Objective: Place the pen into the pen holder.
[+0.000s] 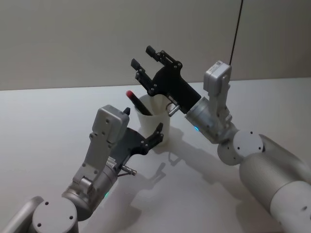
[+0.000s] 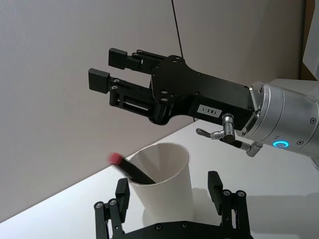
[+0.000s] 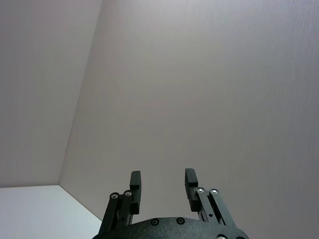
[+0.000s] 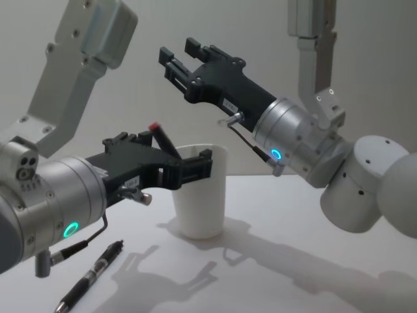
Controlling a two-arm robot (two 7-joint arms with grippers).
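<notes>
The pen holder (image 1: 156, 124) (image 2: 167, 181) (image 4: 202, 199) is a white paper cup standing upright mid-table. A dark pen with a red cap (image 1: 132, 97) (image 2: 128, 168) (image 4: 158, 135) leans inside it, cap end sticking out over the rim. My left gripper (image 1: 142, 121) (image 2: 168, 188) (image 4: 163, 151) is open, with one finger on each side of the cup and a wide gap showing. My right gripper (image 1: 143, 57) (image 2: 108, 67) (image 3: 163, 176) (image 4: 179, 49) hangs above the cup, open and empty, pointing up toward the wall. A second dark pen (image 4: 91, 277) lies on the table at the front left.
The white table (image 1: 48, 126) runs back to a plain grey wall. A black cable (image 1: 236, 29) (image 2: 177, 25) hangs down the wall behind the right arm. The right arm's large joints (image 1: 272, 170) take up the table's right side.
</notes>
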